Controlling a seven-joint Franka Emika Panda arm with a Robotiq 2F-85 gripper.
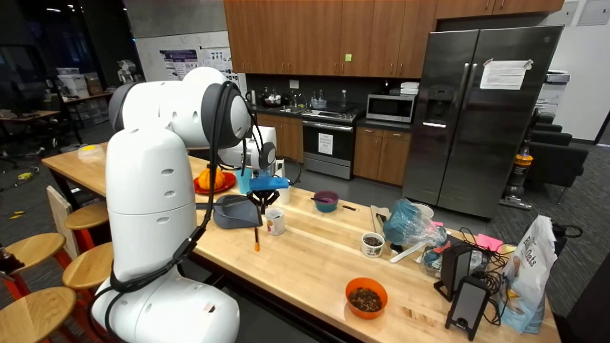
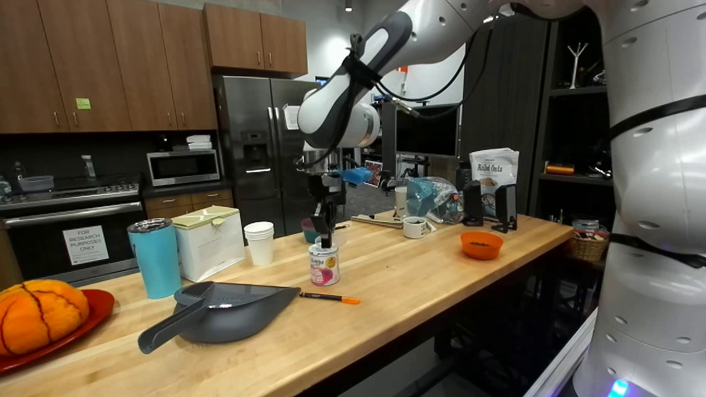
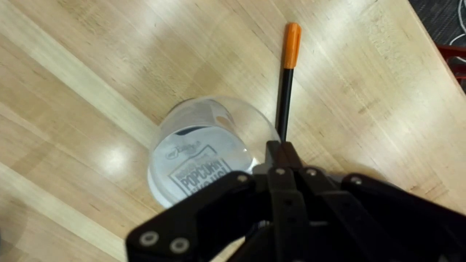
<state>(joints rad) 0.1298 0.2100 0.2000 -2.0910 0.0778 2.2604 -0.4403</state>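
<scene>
My gripper [image 3: 279, 147] has its fingertips together, and the rim of a clear plastic lid [image 3: 251, 112] runs into them. The lid lies in front of a can [image 3: 205, 109] in the wrist view. Printed "POPCORN" lettering shows through it. In both exterior views the gripper [image 1: 263, 209] [image 2: 326, 244] points down just over the can [image 1: 275, 224] [image 2: 324, 269], which stands upright with a pink label. Part of the translucent lid [image 2: 338, 239] shows beside the fingertips. A black marker with an orange cap [image 3: 292, 45] [image 1: 257, 239] [image 2: 329, 298] lies close to the can.
A grey dustpan [image 1: 236, 213] [image 2: 231, 322] lies beside the can. A blue tumbler [image 2: 155, 259], a white box [image 2: 212, 242] and paper cups [image 2: 259, 242] stand nearby. A teal and purple bowl [image 1: 326, 202], an orange bowl [image 1: 366, 297] and a white cup [image 1: 372, 245] are farther along the table.
</scene>
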